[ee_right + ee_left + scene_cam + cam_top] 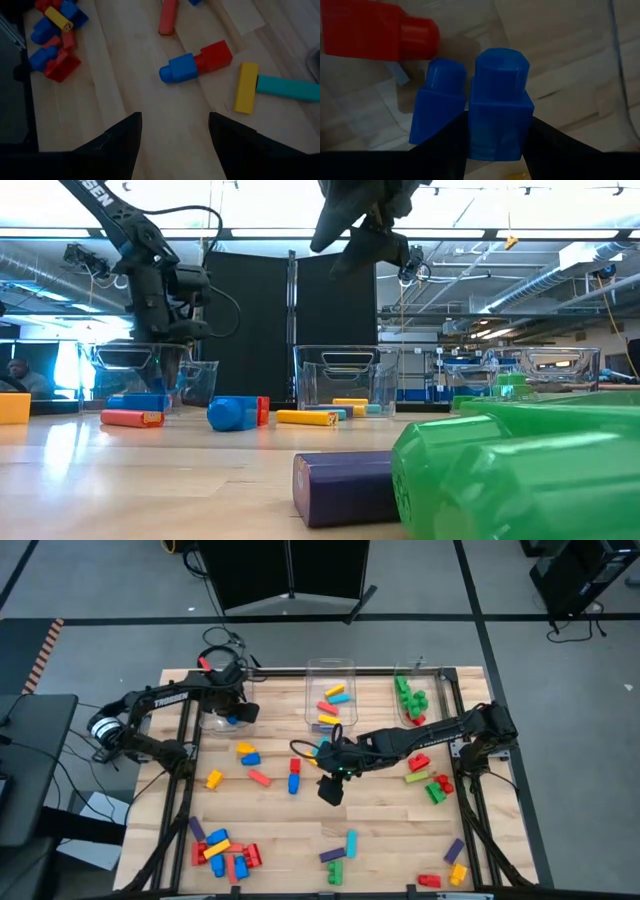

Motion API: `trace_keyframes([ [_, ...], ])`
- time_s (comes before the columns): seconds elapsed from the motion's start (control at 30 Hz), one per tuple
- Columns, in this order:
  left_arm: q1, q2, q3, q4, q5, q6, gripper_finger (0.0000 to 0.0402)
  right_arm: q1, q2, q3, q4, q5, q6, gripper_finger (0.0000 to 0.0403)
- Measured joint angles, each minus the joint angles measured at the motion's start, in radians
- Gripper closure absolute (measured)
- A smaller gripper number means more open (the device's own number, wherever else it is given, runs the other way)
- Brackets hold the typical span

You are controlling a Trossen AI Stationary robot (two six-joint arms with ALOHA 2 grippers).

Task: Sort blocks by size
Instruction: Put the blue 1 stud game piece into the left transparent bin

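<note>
Blocks (336, 693) fill the middle bin (330, 668); left gripper (232, 717) clasps a blue block (497, 105), right gripper (330, 790) open.

Three clear bins (330, 668) stand along the table's far edge: the left bin (215, 720) shows two blue blocks (497, 105) and one red block (365, 30) in the left wrist view. The middle one seems to hold about five blocks, hard to count, and the right bin (415, 675) several green blocks (408, 695). Two arms work above.
</note>
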Motion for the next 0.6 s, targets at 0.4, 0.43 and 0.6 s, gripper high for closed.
trace_keyframes([
  [0.4,0.0,0.0,0.0,0.005,-0.001,0.0,0.0234,0.0,0.0,0.0,-0.001,0.0,-0.003,0.0165],
  [0.43,0.0,0.0,0.0,0.004,-0.001,0.0,0.0234,0.0,0.0,0.0,-0.001,0.0,-0.003,0.0164],
  [0.6,0.0,0.0,0.0,0.003,-0.001,0.003,0.0234,-0.001,0.0,0.001,-0.001,0.0,-0.005,0.0165],
])
